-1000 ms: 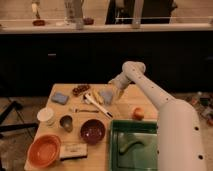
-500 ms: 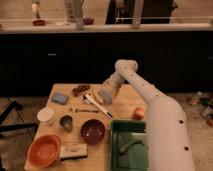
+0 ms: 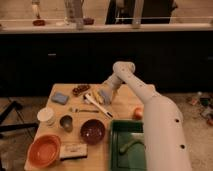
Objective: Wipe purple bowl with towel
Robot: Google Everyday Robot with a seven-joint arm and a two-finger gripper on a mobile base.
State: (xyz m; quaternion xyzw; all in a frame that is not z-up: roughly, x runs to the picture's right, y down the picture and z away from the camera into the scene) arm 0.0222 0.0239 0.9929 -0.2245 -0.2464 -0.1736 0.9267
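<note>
Elbow swung leftward since a second ago, arm bent downward, gripper (image 3: 103, 98) at towel (image 3: 106, 93) beyond purple bowl (image 3: 93, 131), its grip impossible to tell

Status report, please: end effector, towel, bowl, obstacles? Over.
End effector low over far side of wooden table, by small pale grey-blue cloth towel. Round dark purple glossy bowl near front, untouched. Long white utensil lies between.

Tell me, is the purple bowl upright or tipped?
Upright: the purple bowl sits rim up. The gripper is farther back over the table, clear of it.
</note>
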